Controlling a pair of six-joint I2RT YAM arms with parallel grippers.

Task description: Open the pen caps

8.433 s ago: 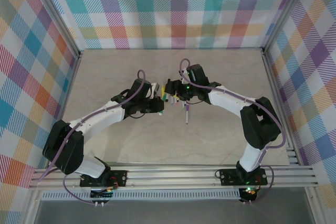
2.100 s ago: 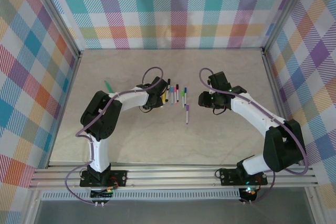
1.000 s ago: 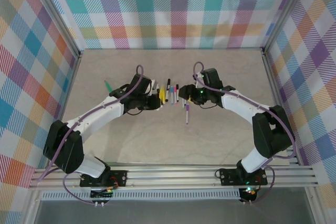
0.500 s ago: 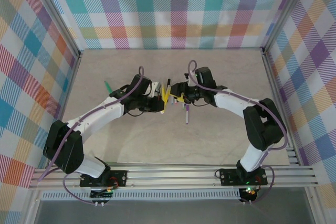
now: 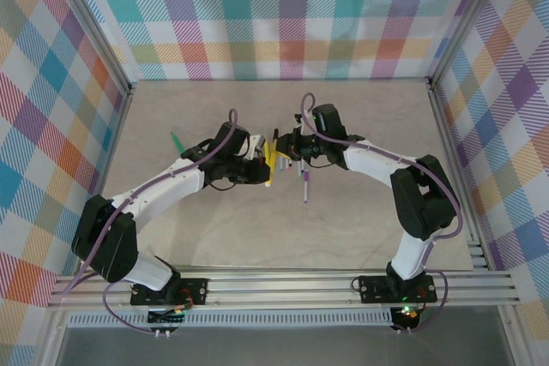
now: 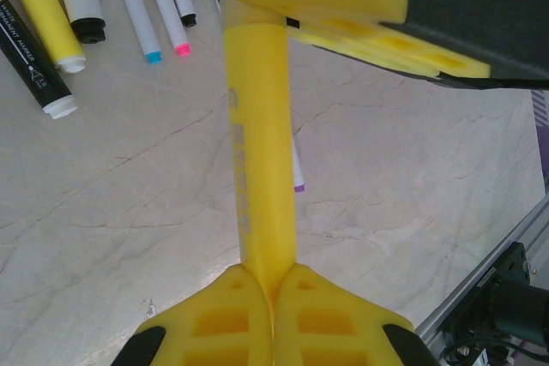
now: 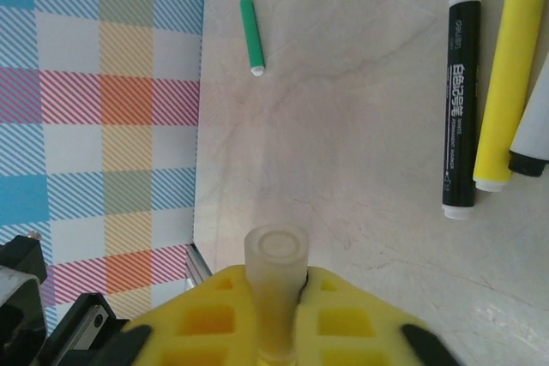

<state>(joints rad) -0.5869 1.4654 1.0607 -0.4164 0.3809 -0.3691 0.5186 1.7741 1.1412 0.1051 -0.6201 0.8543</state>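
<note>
Left gripper [image 6: 273, 285] clenched around the barrel of a yellow highlighter [image 6: 260, 143], held above the middle of the desk [image 5: 343, 229], its long axis pointing straight across to the right gripper [image 7: 276, 302], which is clamped on the pale cap [image 7: 276, 255], so pulling apart lengthwise should free it.

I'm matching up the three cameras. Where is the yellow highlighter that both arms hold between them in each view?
Top external: the thick yellow plastic highlighter sits near the picture's centre.
Left wrist: the highlighter runs up the centre.
Right wrist: the highlighter stands end-on at bottom centre, pale end up.
Shared landmark: the loose black marker pen, top left for left wrist, top right for right wrist.
</note>
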